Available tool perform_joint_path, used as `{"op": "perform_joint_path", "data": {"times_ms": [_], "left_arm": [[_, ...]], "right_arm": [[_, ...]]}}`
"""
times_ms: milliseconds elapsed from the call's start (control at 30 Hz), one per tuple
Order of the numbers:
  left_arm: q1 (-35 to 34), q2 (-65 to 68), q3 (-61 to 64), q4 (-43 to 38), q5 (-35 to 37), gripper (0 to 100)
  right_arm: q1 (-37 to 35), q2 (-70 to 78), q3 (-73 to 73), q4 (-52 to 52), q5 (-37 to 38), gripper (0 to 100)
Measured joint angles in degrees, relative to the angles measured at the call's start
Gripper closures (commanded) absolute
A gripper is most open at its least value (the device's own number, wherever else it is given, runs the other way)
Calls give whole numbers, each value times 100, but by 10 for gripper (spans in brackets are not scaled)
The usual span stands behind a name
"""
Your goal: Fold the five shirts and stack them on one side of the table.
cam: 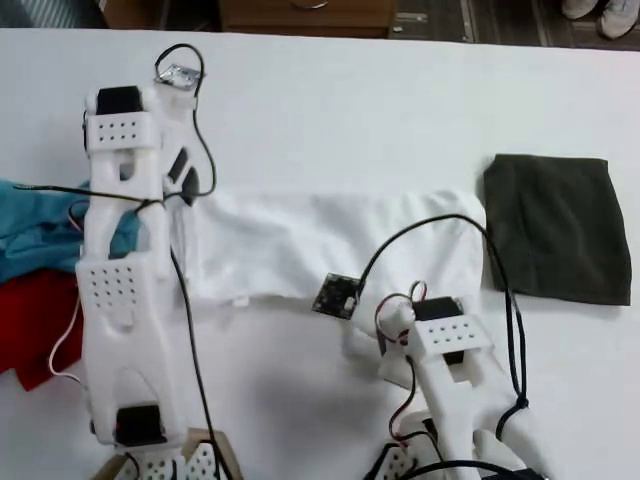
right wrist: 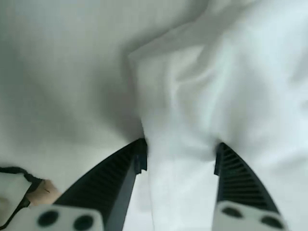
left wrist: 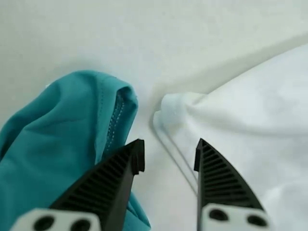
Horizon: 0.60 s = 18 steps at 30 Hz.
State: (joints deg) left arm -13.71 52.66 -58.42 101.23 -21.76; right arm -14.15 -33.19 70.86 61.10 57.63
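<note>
White table [cam: 400, 100], folded dark shirt [cam: 555, 228] overhead, teal shirt [left wrist: 53, 139] beside left fingers [left wrist: 115, 178]

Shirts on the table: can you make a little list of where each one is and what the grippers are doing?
white shirt: laid out, middle of table
dark shirt: folded, beside white shirt
teal shirt: crumpled, at table edge
red shirt: crumpled, beside teal shirt
left gripper: open, at white shirt's corner
right gripper: open, over white shirt's edge

The right tool [right wrist: 179, 156], spread wide, straddles an edge of the white shirt [right wrist: 231, 96].
</note>
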Motion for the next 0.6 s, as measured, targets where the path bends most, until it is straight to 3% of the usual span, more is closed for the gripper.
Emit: {"op": "perform_joint_path", "data": {"times_ms": [100,233,600], "left_arm": [[0,0,0,0,0,805],[0,0,0,0,0,805],[0,0,0,0,9,805]], "right_arm": [[0,0,0,0,0,782],[44,0,-9,-105,0,985],[62,26,-202,-62,26,977]]}}
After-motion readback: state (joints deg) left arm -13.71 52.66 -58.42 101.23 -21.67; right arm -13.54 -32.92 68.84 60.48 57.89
